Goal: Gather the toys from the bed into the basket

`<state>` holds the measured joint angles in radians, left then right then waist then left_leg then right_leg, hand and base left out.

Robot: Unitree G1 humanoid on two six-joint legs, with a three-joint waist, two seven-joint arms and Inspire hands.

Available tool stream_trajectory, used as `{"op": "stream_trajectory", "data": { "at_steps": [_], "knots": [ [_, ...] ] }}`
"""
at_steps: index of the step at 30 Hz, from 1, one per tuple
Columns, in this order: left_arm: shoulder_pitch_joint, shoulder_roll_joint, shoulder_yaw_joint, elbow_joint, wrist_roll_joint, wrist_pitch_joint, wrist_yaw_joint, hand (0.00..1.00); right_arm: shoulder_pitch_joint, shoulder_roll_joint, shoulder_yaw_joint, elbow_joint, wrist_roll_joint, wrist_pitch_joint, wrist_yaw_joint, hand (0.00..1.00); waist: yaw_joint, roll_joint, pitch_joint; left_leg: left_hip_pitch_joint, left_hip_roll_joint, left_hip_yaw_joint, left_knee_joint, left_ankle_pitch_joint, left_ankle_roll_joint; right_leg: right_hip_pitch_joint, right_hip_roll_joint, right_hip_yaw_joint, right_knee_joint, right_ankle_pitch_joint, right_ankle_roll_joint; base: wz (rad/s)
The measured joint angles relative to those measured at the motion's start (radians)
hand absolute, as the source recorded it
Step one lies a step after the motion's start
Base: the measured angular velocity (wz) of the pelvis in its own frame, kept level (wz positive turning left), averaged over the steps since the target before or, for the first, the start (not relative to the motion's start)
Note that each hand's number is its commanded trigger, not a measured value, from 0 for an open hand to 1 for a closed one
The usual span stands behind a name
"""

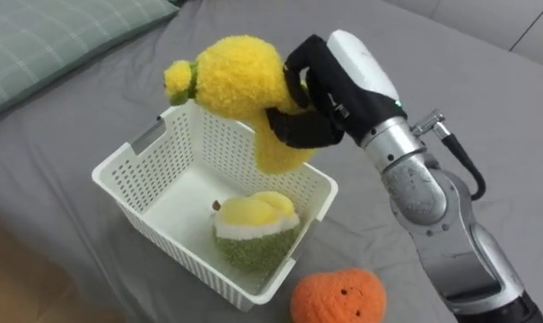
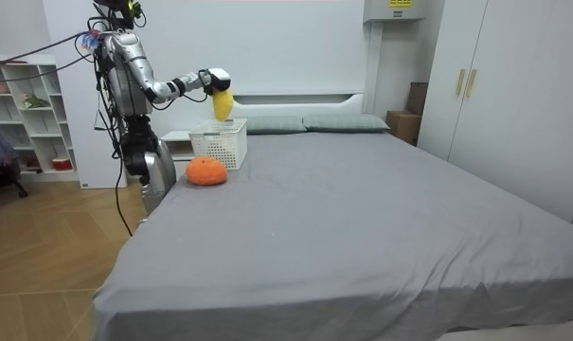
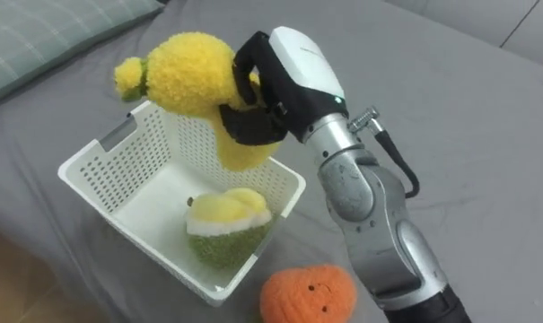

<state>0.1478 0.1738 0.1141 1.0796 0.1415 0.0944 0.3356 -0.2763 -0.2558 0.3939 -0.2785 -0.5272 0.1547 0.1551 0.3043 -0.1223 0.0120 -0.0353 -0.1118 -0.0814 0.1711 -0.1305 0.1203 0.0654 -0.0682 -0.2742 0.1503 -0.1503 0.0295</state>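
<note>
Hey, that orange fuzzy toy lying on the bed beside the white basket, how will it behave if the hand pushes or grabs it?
The orange toy looks squat, so a push would probably slide it across the bed sheet. Its fuzzy surface suggests soft, light stuffing that likely squashes in a grasp rather than slipping.

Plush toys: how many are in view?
3: yellow toy in the right hand above the basket, green toy inside it, orange toy on the bed beside it. None looks hidden.
</note>
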Motion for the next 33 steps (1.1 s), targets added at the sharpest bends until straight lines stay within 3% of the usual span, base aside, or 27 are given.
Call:
{"op": "stream_trajectory", "data": {
  "at_steps": [4, 10, 17, 19, 20, 22, 33],
  "knots": [
    [-0.026, -0.008, -0.001, 0.0, 0.005, 0.009, -0.003, 0.0, -0.002, 0.029, 0.043, -0.004, 0.001, 0.0, 0.031, 1.0, 0.03, 0.005, 0.0025, -0.005, -0.001, -0.005, 0.003, 0.0, 0.0, 0.0, -0.001, -0.002, -0.001, 0.0, 0.0, 0.07],
    [-0.026, -0.001, -0.02, -0.001, 0.029, 0.01, -0.002, 0.0, -0.016, 0.03, 0.068, 0.031, 0.013, 0.0, 0.045, 1.0, 0.038, 0.009, 0.0054, -0.009, -0.005, -0.023, 0.008, 0.0, 0.0, 0.004, -0.002, -0.013, -0.001, 0.0, 0.0, 0.07],
    [-0.025, 0.003, -0.041, -0.022, 0.029, 0.021, -0.002, 0.0, -0.018, 0.032, 0.13, 0.07, 0.006, 0.033, 0.082, 0.97, 0.05, 0.005, 0.006, -0.014, -0.007, -0.033, 0.012, 0.0, 0.0, 0.002, -0.002, -0.031, -0.001, 0.0, 0.0, 0.04],
    [-0.026, 0.003, -0.04, -0.022, 0.03, 0.029, -0.003, 0.0, -0.018, 0.035, 0.135, 0.081, -0.004, 0.048, 0.091, 0.73, 0.056, 0.002, 0.0059, -0.015, -0.007, -0.033, 0.013, 0.0, 0.0, 0.002, -0.003, -0.034, -0.001, 0.0, 0.0, 0.0],
    [-0.028, 0.003, -0.039, -0.022, 0.03, 0.032, -0.003, 0.0, -0.018, 0.036, 0.134, 0.085, -0.009, 0.059, 0.096, 0.28, 0.057, 0.001, 0.0054, -0.016, -0.007, -0.035, 0.014, 0.0, 0.0, 0.002, -0.003, -0.035, -0.001, 0.0, 0.0, 0.0],
    [-0.026, 0.003, -0.039, -0.022, 0.03, 0.037, -0.007, 0.0, -0.018, 0.036, 0.134, 0.093, -0.014, 0.066, 0.097, 0.0, 0.057, -0.001, 0.0053, -0.019, -0.008, -0.038, 0.017, 0.0, 0.0, 0.002, -0.003, -0.035, -0.001, 0.001, 0.0, 0.05],
    [-0.022, -0.001, -0.038, -0.02, 0.03, 0.048, -0.025, 0.0, -0.018, 0.032, 0.131, 0.105, -0.032, 0.067, 0.111, 0.0, 0.054, 0.0, 0.0063, -0.022, -0.008, -0.038, 0.018, 0.0, 0.0, 0.001, -0.002, -0.028, 0.0, 0.001, 0.0, 0.0]
  ]
}}
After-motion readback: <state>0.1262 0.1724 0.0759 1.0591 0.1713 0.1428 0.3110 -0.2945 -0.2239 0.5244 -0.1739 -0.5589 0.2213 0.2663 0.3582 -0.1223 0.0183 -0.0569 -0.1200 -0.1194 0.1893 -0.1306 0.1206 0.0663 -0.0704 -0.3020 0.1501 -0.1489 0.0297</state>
